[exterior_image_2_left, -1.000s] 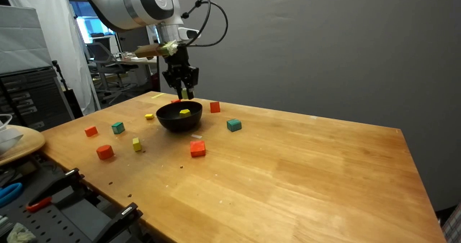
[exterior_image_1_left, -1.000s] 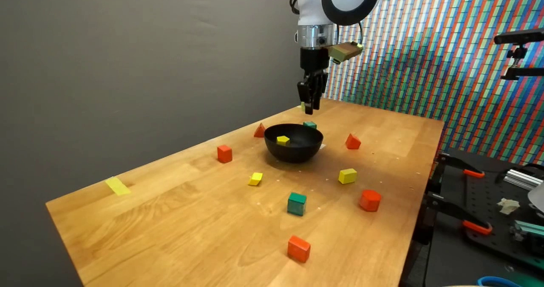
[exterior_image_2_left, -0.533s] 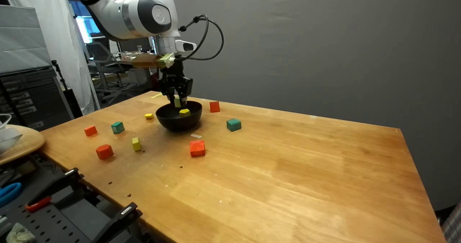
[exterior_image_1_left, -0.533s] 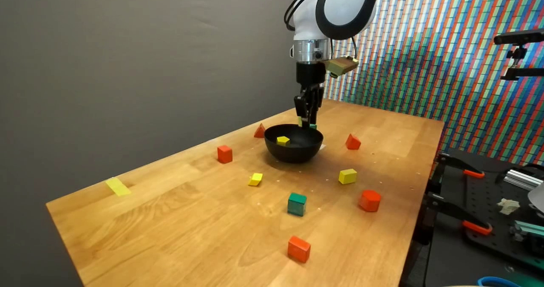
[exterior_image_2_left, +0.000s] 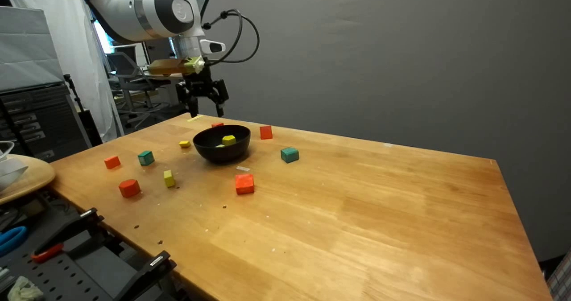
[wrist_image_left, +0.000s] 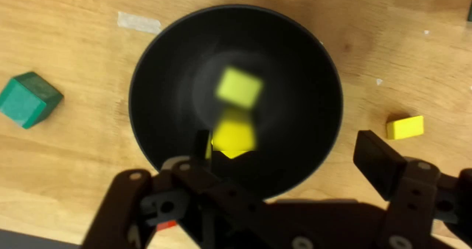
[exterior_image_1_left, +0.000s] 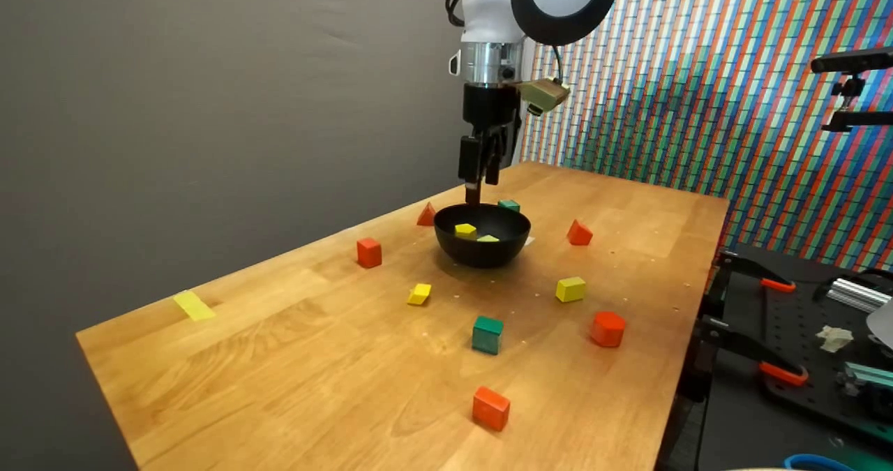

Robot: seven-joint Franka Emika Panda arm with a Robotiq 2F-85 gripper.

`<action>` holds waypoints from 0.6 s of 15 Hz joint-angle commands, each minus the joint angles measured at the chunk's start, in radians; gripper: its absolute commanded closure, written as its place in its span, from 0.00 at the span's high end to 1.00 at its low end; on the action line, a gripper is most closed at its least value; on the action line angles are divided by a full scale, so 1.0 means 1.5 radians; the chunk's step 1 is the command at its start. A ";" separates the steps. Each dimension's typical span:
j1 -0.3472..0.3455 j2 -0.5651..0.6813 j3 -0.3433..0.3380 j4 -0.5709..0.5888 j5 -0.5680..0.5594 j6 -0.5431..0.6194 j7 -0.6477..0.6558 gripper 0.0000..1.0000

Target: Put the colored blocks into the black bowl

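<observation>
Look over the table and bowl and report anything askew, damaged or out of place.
The black bowl stands upright and looks intact. Minor oddities: a whitish strip beside it and a yellow strip by the edge of the table, perhaps leftover tape, plus pale specks and dark spots marking its plain surface.

the wooden table (exterior_image_1_left: 314, 380) carries the black bowl (exterior_image_1_left: 483, 253), scattered colored blocks (exterior_image_1_left: 487, 335), a yellow strip (exterior_image_1_left: 194, 305).

No text is legible: in an exterior view, a label (exterior_image_2_left: 158, 260) on a clamp (exterior_image_2_left: 142, 279) near half past seven and an emblem (exterior_image_2_left: 182, 10) on the arm (exterior_image_2_left: 127, 15) near eleven o'clock are too small.
</observation>
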 commanded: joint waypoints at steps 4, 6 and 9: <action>0.010 -0.004 -0.001 -0.002 -0.003 -0.006 0.005 1.00; 0.011 0.035 0.017 0.016 0.037 0.005 -0.002 1.00; 0.046 0.101 0.025 0.097 0.033 -0.015 0.037 1.00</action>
